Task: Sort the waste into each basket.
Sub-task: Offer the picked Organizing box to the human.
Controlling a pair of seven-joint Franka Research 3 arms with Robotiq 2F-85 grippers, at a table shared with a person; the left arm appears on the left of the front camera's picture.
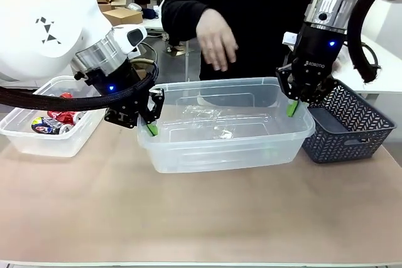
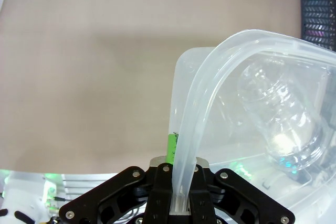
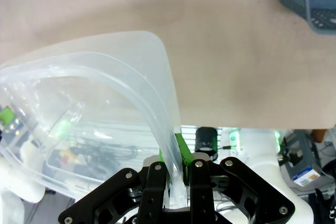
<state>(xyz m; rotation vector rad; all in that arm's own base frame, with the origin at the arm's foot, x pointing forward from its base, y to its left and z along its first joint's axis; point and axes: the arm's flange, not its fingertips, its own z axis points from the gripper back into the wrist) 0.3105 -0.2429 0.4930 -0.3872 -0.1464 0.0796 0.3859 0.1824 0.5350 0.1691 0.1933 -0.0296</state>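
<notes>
Both arms have hold of the middle basket (image 1: 226,123), a clear tub in the centre of the table: the left gripper (image 1: 151,128) is clamped on its left rim and the right gripper (image 1: 293,108) on its right rim, jaws closed tight on the thin plastic lip in each case. Inside lies one clear plastic bottle (image 1: 213,123), hard to make out through the walls. A 2nd basket (image 1: 44,133) sits at the far left holding crushed cans (image 1: 56,120), and a dark mesh basket (image 1: 348,123) stands just right of the middle tub. A person's hand (image 1: 217,39) hovers over the far side.

The tub looks light and fairly flexible, and its smooth wall would likely slip in a pinch, so the flared rim at opposite ends is the sensible hold; lifted unevenly, it may twist.

The left wrist view shows the rim (image 2: 205,103) running straight into the closed fingers and a bottle (image 2: 283,114) lying against the wall, which the front view leaves vague. The right wrist view shows the other rim (image 3: 157,124) pinched between green pads (image 3: 181,148)
</notes>
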